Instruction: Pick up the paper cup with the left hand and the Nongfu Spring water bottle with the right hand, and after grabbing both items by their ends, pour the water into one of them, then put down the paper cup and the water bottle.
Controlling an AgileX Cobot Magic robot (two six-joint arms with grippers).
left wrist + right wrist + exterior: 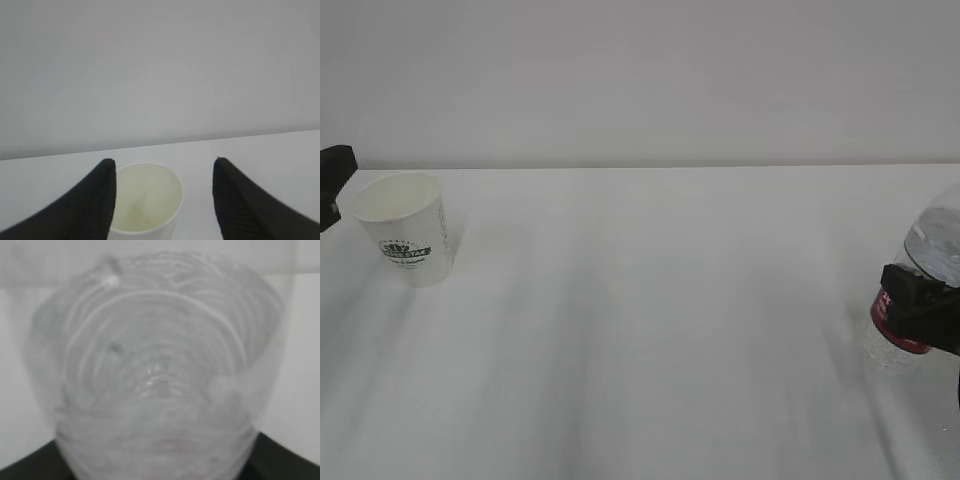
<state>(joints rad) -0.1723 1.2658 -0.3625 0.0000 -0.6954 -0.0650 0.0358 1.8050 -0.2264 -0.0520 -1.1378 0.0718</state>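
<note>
Two pincers over table: left (162, 197) agape short of paper cup (145, 202); right (920, 305) grip on bottle (920, 290) unclear.

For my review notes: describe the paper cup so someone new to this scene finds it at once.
Look at the white table, far left side. The paper cup stands upright there, white and tapered, beside the left gripper. Its dark green printed logo sets it apart from the clear, red-labelled bottle at the right edge.

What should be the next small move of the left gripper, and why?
Probably back away from the paper cup. The cup stands upright on the table, and the left gripper is open, with both fingers short of the cup, so the cup looks released.
</note>
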